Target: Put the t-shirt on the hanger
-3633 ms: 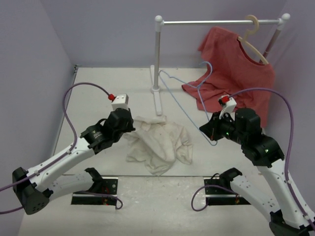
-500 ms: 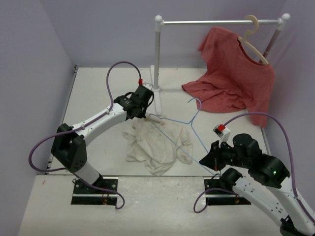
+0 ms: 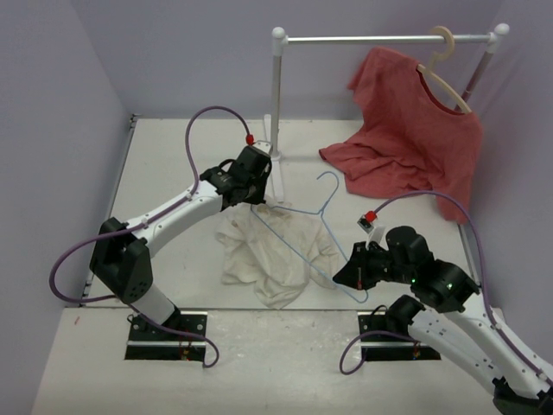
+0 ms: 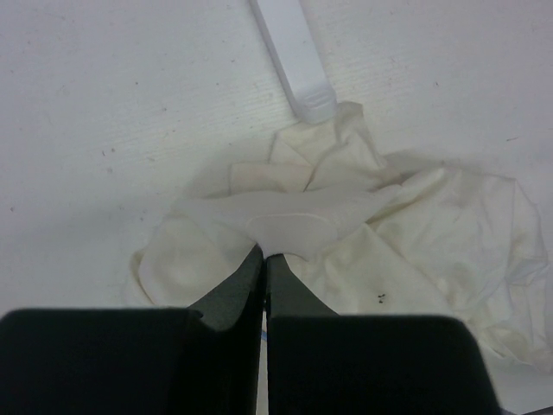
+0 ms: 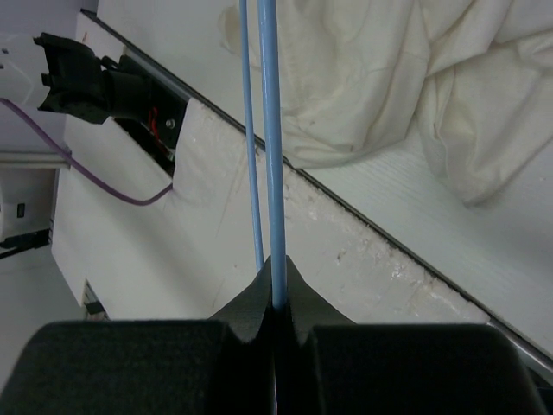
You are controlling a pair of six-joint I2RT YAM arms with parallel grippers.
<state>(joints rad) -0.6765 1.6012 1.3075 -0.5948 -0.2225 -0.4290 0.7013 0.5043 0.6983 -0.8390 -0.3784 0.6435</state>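
My stretched left pincer (image 4: pixel 263 252) pinches the t-shirt (image 4: pixel 415 233) mid-frame; my bent right pincer (image 5: pixel 276 298) clamps the hanger (image 5: pixel 271 130), lower right.

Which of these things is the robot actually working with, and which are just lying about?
In use:
- cream t-shirt, pinched by left fingers
- light-blue wire hanger, gripped by right fingers

Lying about:
- red t-shirt
- beige hanger carrying it
- white clothes rack

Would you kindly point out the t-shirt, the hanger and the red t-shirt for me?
t-shirt (image 3: pixel 259 259): top view, middle of the crumpled cloth.
hanger (image 5: pixel 271 130): right wrist view, on the thicker blue wire.
red t-shirt (image 3: pixel 415 130): top view, chest area below the collar.
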